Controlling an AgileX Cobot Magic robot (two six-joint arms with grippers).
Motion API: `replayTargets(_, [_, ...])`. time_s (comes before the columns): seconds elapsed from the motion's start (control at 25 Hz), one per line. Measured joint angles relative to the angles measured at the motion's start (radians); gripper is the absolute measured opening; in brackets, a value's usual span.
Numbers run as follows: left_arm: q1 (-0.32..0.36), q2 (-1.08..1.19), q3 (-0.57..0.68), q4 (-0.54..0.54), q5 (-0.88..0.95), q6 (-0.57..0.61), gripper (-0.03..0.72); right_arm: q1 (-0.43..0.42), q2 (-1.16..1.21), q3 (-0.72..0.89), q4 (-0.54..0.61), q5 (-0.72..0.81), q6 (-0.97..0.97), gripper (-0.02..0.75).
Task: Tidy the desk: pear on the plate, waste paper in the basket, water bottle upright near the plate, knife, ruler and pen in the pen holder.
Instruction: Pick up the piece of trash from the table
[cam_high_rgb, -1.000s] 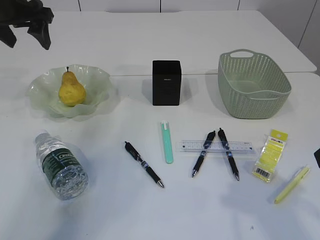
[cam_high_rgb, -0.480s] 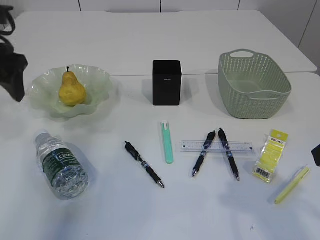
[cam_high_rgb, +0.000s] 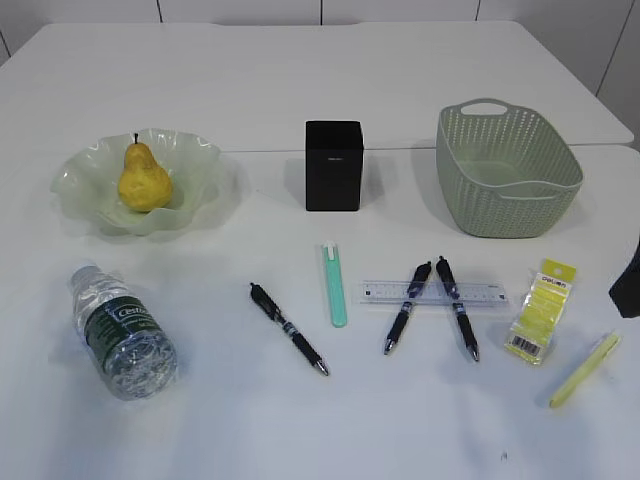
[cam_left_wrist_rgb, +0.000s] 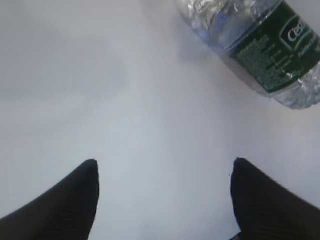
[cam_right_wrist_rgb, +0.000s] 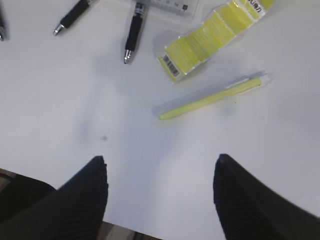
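1. On the left of the white table (cam_high_rgb: 250, 90), the pear (cam_high_rgb: 142, 180) sits in the plate (cam_high_rgb: 205, 165).
2. Just in front lies the water bottle (cam_high_rgb: 122, 330) on its side. The left gripper (cam_left_wrist_rgb: 162, 165) hangs over bare table near it, jaws wide apart and empty.
3. Toward the middle stands the pen holder (cam_high_rgb: 333, 165), with pens (cam_high_rgb: 288, 329) and the ruler (cam_high_rgb: 432, 293) lying flat before it.
4. Farther right, the basket (cam_high_rgb: 505, 170) sits behind the waste paper (cam_high_rgb: 540, 310) and a yellow stick (cam_high_rgb: 584, 369).
5. Above the stick, the right gripper (cam_right_wrist_rgb: 160, 172) hangs spread open, holding nothing.
6. White wall panels (cam_high_rgb: 400, 10) run behind the table.
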Motion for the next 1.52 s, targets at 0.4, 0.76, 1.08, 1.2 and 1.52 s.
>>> replayTargets(0.4, [0.000,-0.176,0.068,-0.002,-0.018,0.000,0.582,0.092,0.319,-0.193,-0.162,0.046,-0.137,0.469])
replayTargets(0.76, [0.000,-0.179,0.070,-0.002,-0.040,0.000,0.582,0.094,0.502,-0.253,-0.172,0.031,-0.220,0.468])
replayTargets(1.08, [0.000,-0.179,0.070,-0.002,-0.046,0.000,0.582,0.094,0.573,-0.253,-0.170,-0.087,-0.323,0.468])
replayTargets(1.2, [0.000,-0.179,0.070,-0.002,-0.047,0.000,0.582,0.094,0.604,-0.255,-0.148,-0.101,-0.345,0.460])
replayTargets(1.52, [0.000,-0.179,0.070,-0.002,-0.047,0.000,0.582,0.094,0.666,-0.255,-0.136,-0.142,-0.363,0.441])
